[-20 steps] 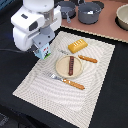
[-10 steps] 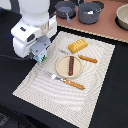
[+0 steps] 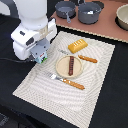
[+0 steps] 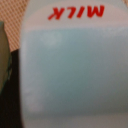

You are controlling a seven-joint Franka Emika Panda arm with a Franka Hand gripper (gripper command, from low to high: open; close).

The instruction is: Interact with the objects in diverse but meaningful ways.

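My gripper [image 3: 41, 55] hangs over the left edge of the striped mat [image 3: 45, 95] in the exterior view, opening around a pale blue-white carton [image 3: 43, 58]. In the wrist view the carton [image 4: 75, 70] fills the picture, with red "MILK" lettering, and my fingers are hidden. A golden bread loaf [image 3: 77, 45] lies at the far side of the mat. A thin red-brown sausage [image 3: 71, 65] rests on a round tan plate [image 3: 62, 68] in the middle. A grey saucepan [image 3: 65, 8] stands on the brown surface beyond the mat.
An orange-handled fork [image 3: 67, 81] lies in front of the plate and an orange-handled knife [image 3: 83, 58] beside it. A second dark pot [image 3: 90, 12] and a pale bowl [image 3: 123, 16] stand at the back. Black table surrounds the mat.
The arm has moved down and toward the near side of the mat with the carton in the gripper. Nothing else has shifted.
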